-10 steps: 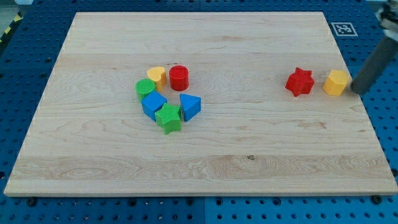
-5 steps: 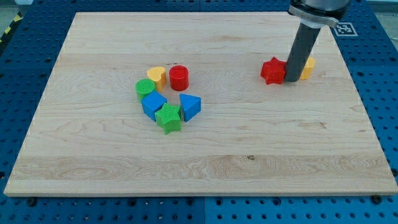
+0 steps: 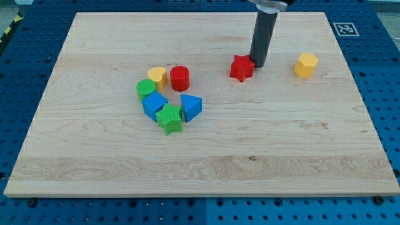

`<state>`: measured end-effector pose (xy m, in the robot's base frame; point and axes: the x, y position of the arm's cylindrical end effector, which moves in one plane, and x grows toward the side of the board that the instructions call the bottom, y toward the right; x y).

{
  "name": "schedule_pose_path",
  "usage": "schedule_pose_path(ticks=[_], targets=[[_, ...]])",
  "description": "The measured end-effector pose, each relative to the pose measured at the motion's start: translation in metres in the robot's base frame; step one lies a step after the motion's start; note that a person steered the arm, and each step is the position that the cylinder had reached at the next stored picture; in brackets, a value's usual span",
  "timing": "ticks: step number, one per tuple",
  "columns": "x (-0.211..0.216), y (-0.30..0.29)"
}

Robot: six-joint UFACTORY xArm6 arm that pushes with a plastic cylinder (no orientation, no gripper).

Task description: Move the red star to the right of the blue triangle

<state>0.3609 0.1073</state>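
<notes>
Your red plastic star block (image 3: 242, 68) sits on the pale wooden table (image 3: 300, 144), up and to the view's right of the blue plastic triangle block (image 3: 191, 107). There's no hand: my tip (image 3: 257, 65) touches the star's right side, holding nothing. It looks light, rigid and spin-prone; push through its middle.

A lab test bench: a wooden board (image 3: 206, 156) sits on a blue perforated metal table (image 3: 381, 94), with a printed marker tag (image 3: 345, 29) at its corner.
</notes>
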Motion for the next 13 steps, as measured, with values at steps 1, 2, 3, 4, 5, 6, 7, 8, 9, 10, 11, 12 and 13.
schedule_pose_path(ticks=[1,2,3,4,5,6,7,8,9,10,11,12,13], targets=[[0.008,-0.008],[0.043,-0.009],[0.038,-0.009],[-0.004,-0.009],[-0.026,-0.019],[-0.004,-0.026],[0.049,-0.026],[0.058,-0.026],[0.050,-0.014],[0.065,-0.017],[0.089,-0.032],[0.087,-0.034],[0.051,-0.034]])
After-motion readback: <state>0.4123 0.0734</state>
